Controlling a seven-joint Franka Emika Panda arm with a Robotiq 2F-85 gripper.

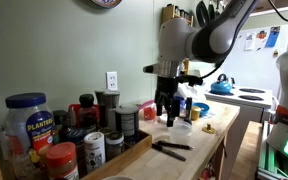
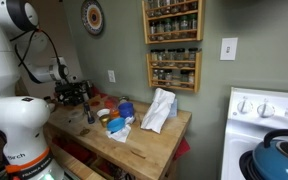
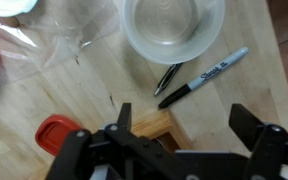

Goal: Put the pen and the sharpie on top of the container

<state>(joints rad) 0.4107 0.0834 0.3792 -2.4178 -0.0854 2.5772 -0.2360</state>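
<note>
Two writing tools lie on the bare counter point(image 3: 84, 95), not on the container. In the wrist view we see the pen point(image 3: 168, 77) and the sharpie point(image 3: 204, 77) slanting side by side on the wood, their lower ends close together. Both are just on the near side of the container point(image 3: 174, 28). That tub stands upright on the boards, showing us its round pale top, and the sharpie's far end reaches out past its right side.

The gripper point(image 3: 182, 112) hangs over the pen and sharpie with its jaws wide apart and gripping nothing.

We make out a pale butcher-block surface with long seams. In the wrist view, crumpled clear plastic point(image 3: 44, 45) covers its far left part, and a red lid point(image 3: 56, 133) sits at the near left, beside the gripper.

In an exterior view, jars crowd the left end of the counter, among them a blue-lidded jar point(image 1: 26, 120) and a red-lidded jar point(image 1: 62, 158). Behind them rises a pale green wall with an outlet point(image 1: 112, 80). To the right of the counter stands a white stove point(image 1: 252, 98) with a blue kettle point(image 1: 221, 86) on it.

In an exterior view we also see spice racks point(image 2: 174, 45) and a round clock point(image 2: 92, 17) on the wall. A crumpled white bag point(image 2: 159, 110) stands on the right part of the wood.
</note>
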